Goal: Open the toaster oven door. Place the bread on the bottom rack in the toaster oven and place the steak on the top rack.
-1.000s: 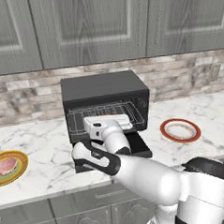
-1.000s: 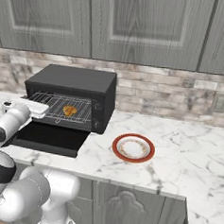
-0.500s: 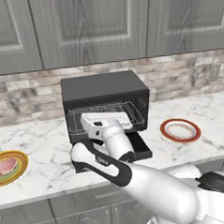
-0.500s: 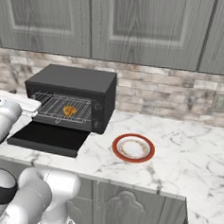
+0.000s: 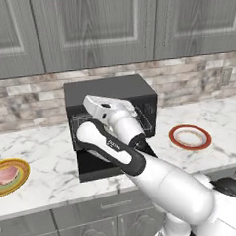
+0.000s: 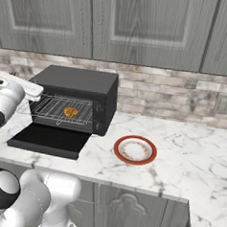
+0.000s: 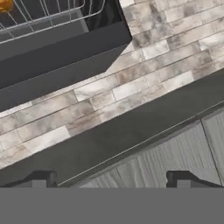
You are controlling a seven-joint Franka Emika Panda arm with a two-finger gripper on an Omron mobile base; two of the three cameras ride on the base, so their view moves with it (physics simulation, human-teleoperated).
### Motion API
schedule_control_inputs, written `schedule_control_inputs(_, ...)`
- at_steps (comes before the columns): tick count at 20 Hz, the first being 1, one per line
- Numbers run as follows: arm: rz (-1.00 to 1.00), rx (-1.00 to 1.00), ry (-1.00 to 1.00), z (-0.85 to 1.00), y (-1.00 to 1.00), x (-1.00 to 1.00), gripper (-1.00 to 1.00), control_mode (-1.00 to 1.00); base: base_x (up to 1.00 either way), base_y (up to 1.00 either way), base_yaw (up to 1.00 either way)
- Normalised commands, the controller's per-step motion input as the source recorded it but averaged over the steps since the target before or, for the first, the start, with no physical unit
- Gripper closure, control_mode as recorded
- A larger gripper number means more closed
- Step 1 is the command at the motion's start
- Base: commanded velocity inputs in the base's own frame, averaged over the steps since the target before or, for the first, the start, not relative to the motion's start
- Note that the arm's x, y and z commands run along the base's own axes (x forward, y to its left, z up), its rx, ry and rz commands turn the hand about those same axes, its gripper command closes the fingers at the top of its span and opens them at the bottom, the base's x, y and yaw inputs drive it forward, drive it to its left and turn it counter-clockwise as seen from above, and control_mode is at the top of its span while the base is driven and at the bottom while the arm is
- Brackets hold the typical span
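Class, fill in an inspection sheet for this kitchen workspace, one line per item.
Surface: white marble counter.
Job's things: toaster oven with door folded down; bread on a rack inside; steak on the yellow-rimmed plate at left.
Clutter: bare red-rimmed plate right of the oven.
End effector: open, holding nothing.
Cables: nothing seen.
Surroundings: grey cabinets, stone-tile backsplash, wall outlet.

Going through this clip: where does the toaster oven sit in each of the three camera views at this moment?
Left base view: toaster oven at centre, its front partly behind the arm.
Right base view: left of centre, door folded down, bread on a rack.
Hand view: upper left, seen rolled over.
Shared landmark: the stone-tile backsplash behind it.
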Motion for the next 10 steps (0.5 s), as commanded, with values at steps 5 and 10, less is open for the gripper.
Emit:
schedule_control_inputs(5,0.17,0.28,0.47,0.99,0.0,-0.02,-1.0,-1.0,0.0,0.0,0.0)
schedule_control_inputs(10,0.23,0.38,0.62,0.51,-0.19,-0.03,-1.0,-1.0,0.0,0.0,0.0)
